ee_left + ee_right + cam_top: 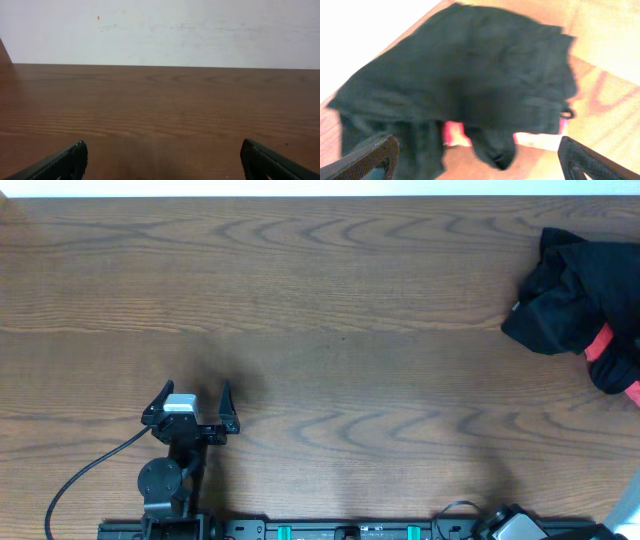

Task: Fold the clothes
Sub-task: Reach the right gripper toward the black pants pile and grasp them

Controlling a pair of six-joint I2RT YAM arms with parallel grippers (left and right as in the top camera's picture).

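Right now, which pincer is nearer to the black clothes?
Right. The right pincer faces the black clothes up close; the left pincer sits far across the table.

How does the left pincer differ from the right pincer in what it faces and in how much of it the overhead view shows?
The left pincer faces bare wooden table and a white wall; the right pincer faces a crumpled heap of dark clothes. Overhead, the left pincer shows whole over the table's near left; the right pincer is hardly seen, at the bottom edge. Both stand wide open and hold nothing.
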